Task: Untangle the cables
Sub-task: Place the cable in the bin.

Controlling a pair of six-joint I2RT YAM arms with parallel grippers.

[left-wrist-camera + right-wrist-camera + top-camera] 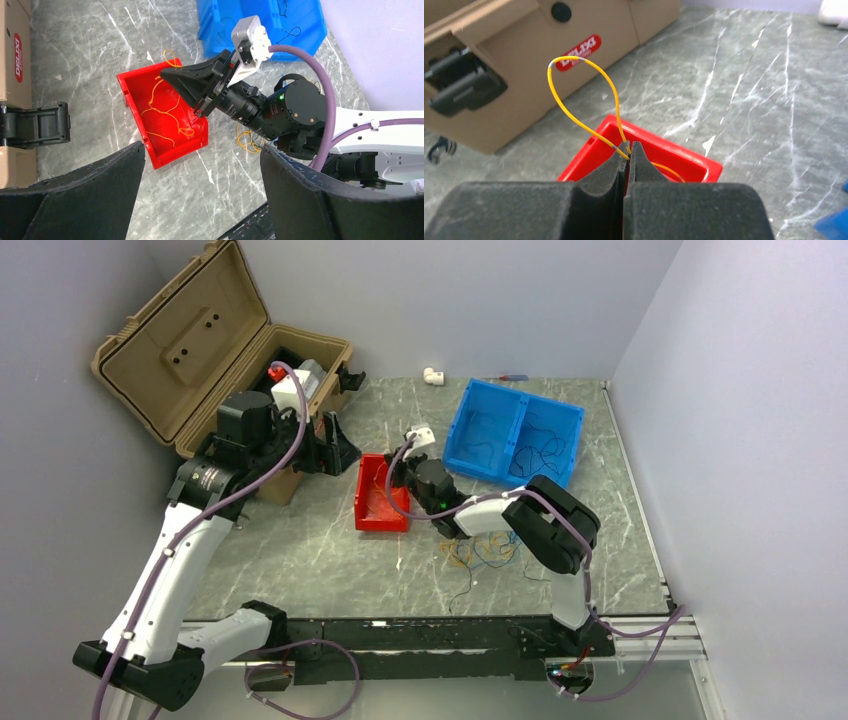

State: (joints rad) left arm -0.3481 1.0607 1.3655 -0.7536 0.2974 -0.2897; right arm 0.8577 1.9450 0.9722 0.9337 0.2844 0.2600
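Right hand (629,146) — tight on yellow cable (548,80)

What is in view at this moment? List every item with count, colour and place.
tan case: one, tan, lid open, far left
red bin: one, red, table centre
yellow wires: several, yellow, inside the red bin
blue bin: one, blue, two compartments, far right
dark wires: a few, dark, inside the blue bin
loose cables: one tangle, yellow, blue and dark, on the table beside the right arm
yellow cable: one, yellow, looped above the red bin
white fitting: one, white, by the far wall
table: one, grey marbled
left gripper: open, empty
right gripper: shut on the yellow cable
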